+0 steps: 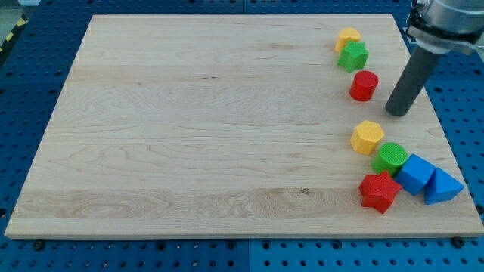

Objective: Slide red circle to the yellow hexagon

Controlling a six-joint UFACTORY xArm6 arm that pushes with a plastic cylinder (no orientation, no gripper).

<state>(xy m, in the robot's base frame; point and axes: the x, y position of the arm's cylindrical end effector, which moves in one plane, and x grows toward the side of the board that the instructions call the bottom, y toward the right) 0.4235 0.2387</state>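
Note:
The red circle is a short red cylinder at the view's upper right of the wooden board. The yellow hexagon lies below it, a block's width or so lower in the view. My tip is the lower end of the dark rod, to the right of the red circle and slightly below it, apart from it. It is above and to the right of the yellow hexagon.
A yellow block and a green star-like block sit above the red circle. Below the hexagon are a green circle, a red star block, a blue cube and a blue triangle. The board's right edge is close.

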